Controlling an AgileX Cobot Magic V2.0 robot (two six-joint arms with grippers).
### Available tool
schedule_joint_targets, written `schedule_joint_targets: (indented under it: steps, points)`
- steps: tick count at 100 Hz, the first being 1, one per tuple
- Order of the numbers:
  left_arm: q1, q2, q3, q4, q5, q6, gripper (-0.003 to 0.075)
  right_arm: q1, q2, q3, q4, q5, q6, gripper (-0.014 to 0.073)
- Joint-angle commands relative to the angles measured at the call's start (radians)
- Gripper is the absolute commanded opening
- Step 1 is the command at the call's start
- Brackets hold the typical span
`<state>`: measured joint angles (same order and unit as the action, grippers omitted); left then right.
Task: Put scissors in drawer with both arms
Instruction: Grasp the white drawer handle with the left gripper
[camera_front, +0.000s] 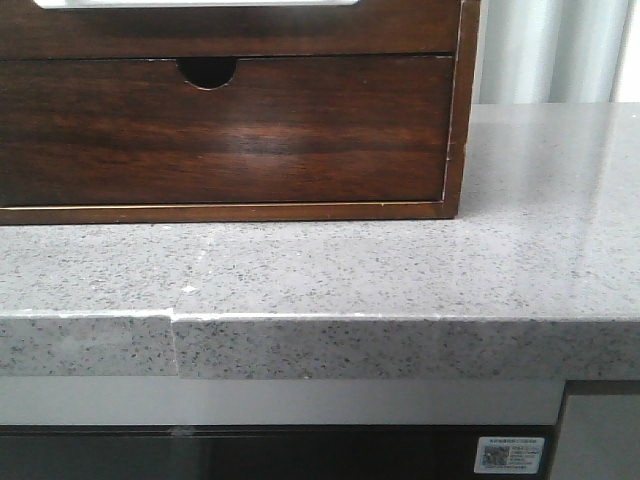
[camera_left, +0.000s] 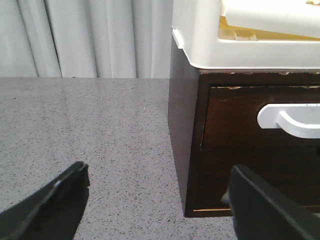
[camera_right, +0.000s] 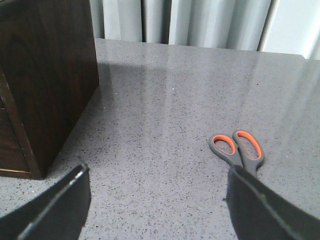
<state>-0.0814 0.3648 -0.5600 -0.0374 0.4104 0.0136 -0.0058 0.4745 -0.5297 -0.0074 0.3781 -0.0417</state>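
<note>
Scissors (camera_right: 238, 150): we see them only in the right wrist view, lying flat on the grey speckled countertop (camera_right: 165, 115), grey handles with orange-lined loops; the blades are hidden behind one finger of the right gripper (camera_right: 159, 200). They sit well apart from the cabinet.
Drawer (camera_left: 260, 125): we find it only in the left wrist view, glossy dark brown with a wide pale round-cornered handle at its top edge, pushed in flush with the cabinet (camera_left: 184, 130).
Lower drawer front (camera_front: 225, 130): the front view shows this one, with a small half-round notch at 12 o'clock on its face; it is shut.
White bin (camera_left: 235, 35): resting on top of the cabinet, seen best from the left wrist.
Left gripper (camera_left: 159, 195): its 2 fingers stand wide apart with nothing between them, over the counter at the cabinet's corner.
Right gripper: 2 fingers spread wide, holding nothing, just above the counter; one finger overlaps the scissors' blades in the picture, and we cannot tell if it touches them.
Front view: we see neither gripper nor scissors there.
Curtain (camera_right: 200, 22): pale folds behind the counter.
</note>
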Motion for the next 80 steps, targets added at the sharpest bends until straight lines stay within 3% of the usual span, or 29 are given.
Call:
schedule_joint_targets:
  steps: [1,12,30,56,80]
  points:
    - [-0.001,0.016,-0.027,-0.021,-0.069,-0.014,0.0544,-0.003,0.010,-0.037,-0.012,-0.086,-0.002,0.0510]
    - [-0.001,0.016,-0.018,-0.230,-0.098,-0.014,0.0544,-0.003,0.010,-0.037,-0.012,-0.086,-0.002,0.0510]
    - [-0.001,0.036,0.043,-0.755,-0.173,-0.014,0.0544,-0.003,0.010,-0.037,-0.012,-0.086,-0.002,0.0510]
    - [-0.005,0.193,0.050,-1.025,-0.114,0.018,0.0543,-0.003,0.010,-0.037,-0.010,-0.086,-0.002,0.0510]
    - [-0.005,0.367,0.009,-1.335,0.041,0.306,0.0543,-0.003,0.010,-0.037,-0.010,-0.086,-0.002,0.0510]
